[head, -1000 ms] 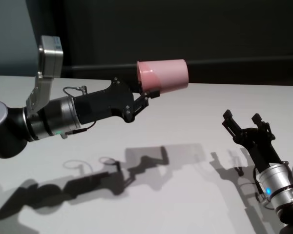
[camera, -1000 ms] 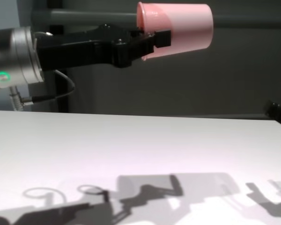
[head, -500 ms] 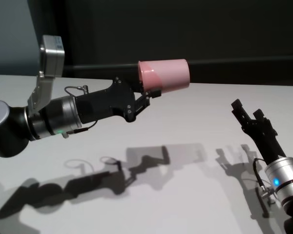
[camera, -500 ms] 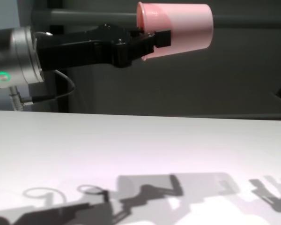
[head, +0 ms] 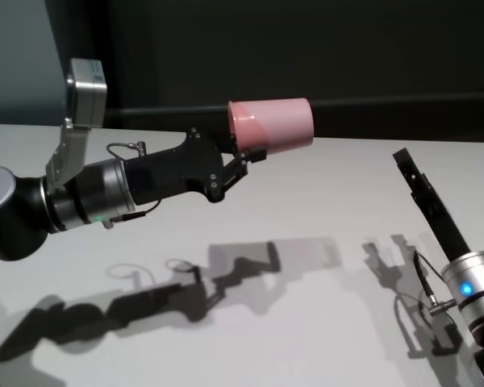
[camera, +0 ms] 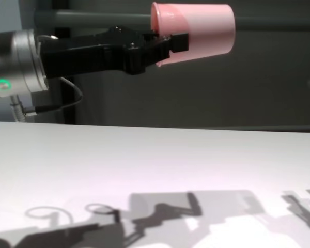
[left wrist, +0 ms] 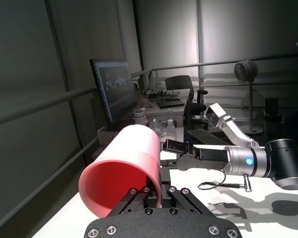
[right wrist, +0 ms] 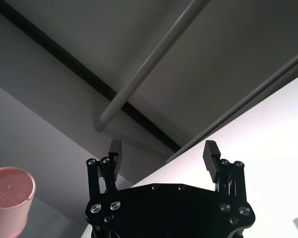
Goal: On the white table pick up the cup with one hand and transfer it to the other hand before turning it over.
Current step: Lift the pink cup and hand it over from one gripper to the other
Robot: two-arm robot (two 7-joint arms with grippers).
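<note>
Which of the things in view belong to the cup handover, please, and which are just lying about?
Job:
- cup, held sideways
- left gripper, shut on its rim
- right gripper, jaws open
- white table

Lying about:
- monitor
- fan

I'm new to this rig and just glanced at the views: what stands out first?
The pink cup, held on its side in mid-air above the white table, its rim pinched by the left tool. To the right, the right tool stands open and empty, raised over the table and apart from the cup.
</note>
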